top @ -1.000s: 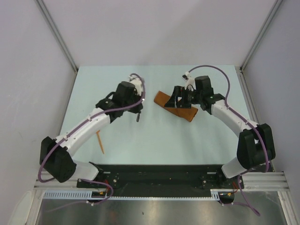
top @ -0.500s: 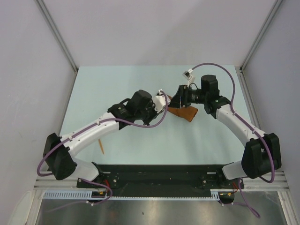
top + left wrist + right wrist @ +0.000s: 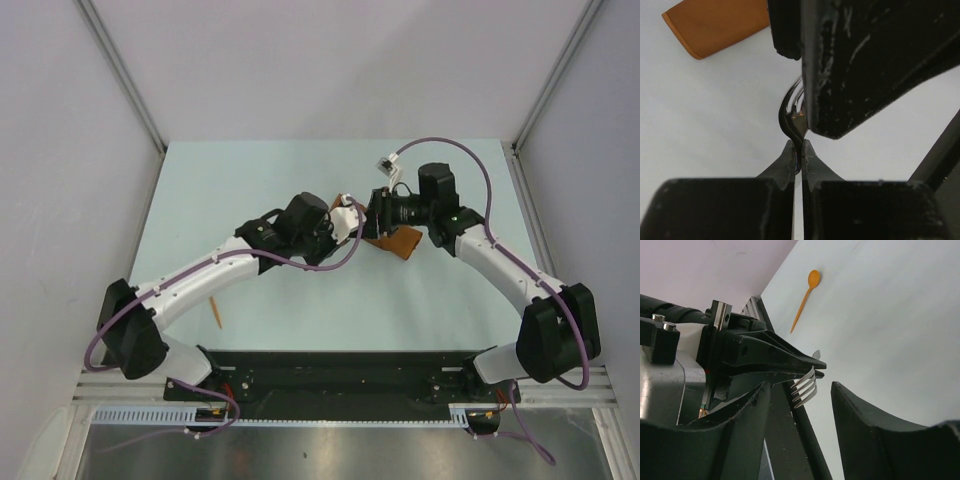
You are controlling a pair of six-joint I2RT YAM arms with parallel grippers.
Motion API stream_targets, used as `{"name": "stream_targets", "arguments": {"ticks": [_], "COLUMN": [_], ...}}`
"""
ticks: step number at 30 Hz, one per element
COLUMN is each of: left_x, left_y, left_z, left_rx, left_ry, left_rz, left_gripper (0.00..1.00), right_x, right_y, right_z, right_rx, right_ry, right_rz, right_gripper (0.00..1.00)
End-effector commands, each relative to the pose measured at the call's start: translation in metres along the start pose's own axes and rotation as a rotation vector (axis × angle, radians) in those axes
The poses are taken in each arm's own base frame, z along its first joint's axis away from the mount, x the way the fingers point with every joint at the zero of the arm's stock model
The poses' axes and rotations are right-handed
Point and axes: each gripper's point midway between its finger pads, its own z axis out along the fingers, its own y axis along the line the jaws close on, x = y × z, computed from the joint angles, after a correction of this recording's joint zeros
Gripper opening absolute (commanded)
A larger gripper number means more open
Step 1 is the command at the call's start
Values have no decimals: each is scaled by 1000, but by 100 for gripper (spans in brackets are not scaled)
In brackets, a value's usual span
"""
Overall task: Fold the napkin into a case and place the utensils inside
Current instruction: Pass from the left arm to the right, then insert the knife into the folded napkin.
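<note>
Since a second ago, my left arm is reaching much farther toward the middle. My right claw is still sitting over the cloth and is now facing the left one. The narrow rust-orange folded cloth pouch is lying flat on the pale blue-green tabletop, right of centre. From above, both claws are covering most of it, so only its right end and part of its upper left end are showing. In my left wrist view, a rounded folded end is showing on the tabletop beyond the claws.

My left claw is squeezing its jaws together on the thin neck of a silver metal fork. The fork's curved tines are pointing away from my wrist. My right claw is holding its jaws apart, and the tines are sitting in the gap between the two black fingers. I cannot tell whether either finger is touching the fork.

The small orange plastic spoon with a round bowl is lying flat on the tabletop on the left side. It is just beside my left forearm and well apart from the pouch.
</note>
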Motion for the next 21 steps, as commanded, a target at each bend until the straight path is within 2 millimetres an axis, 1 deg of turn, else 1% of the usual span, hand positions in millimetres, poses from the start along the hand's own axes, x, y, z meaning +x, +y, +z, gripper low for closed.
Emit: {"name": "stream_targets", "arguments": {"ticks": [1, 3, 4, 6, 8, 9, 10, 11, 12, 13, 14, 15, 16, 17, 18, 19, 20, 21], "left_x": [-18, -21, -19, -21, -22, -23, -22, -23, -23, -24, -31, -35, -36, -43, -46, -45, -47, -46], "left_y": [-2, -2, -3, -2, -3, -3, -4, -3, 0, 5, 26, 39, 47, 72, 82, 94, 115, 123], "left_z": [-5, -5, -5, -8, -11, -12, -12, -13, -13, -14, -18, -21, -24, -29, -30, -30, -31, -22], "left_rx": [21, 25, 30, 28, 27, 28, 36, 30, 10, -14, -84, -123, -130, -149, -160, -174, -206, -206], "left_ry": [-40, -43, -36, -45, -52, -56, -55, -61, -63, -72, -113, -142, -170, -237, -273, -294, -332, -333], "left_rz": [27, 30, 31, 30, 31, 31, 36, 30, 19, -18, -63, -117, -210, -289, -416, -484, -554, -661], "left_gripper": [0, 0, 0, 0, 0, 0, 0, 0, 4, 15, 31, 47, 49, 50, 51, 51, 51, 47], "right_x": [0, 3, 3, 7, 7, 5, 5, 1, -5, -12, -9, -17, -27, -16, -23, -26, -15, -20], "right_y": [9, 6, 7, 0, -2, -4, -10, -13, -20, -23, -34, -50, -56, -68, -81, -87, -107, -116], "right_z": [5, 10, 11, 15, 16, 17, 18, 18, 17, 11, 5, -1, -15, -21, -29, -37, -48, -56], "right_rx": [-28, -25, -30, -16, -16, -8, 15, 28, 57, 75, 115, 196, 228, 258, 307, 335, 394, 425], "right_ry": [15, 24, 30, 51, 51, 43, 42, 34, 2, -41, -66, -135, -204, -227, -296, -342, -368, -428], "right_rz": [-45, -41, -42, -31, -26, -26, -11, -3, 1, 39, 88, 106, 158, 210, 224, 285, 346, 358], "right_gripper": [53, 48, 40, 36, 30, 24, 4, 0, 0, 0, 0, 0, 0, 0, 0, 0, 0, 0]}}
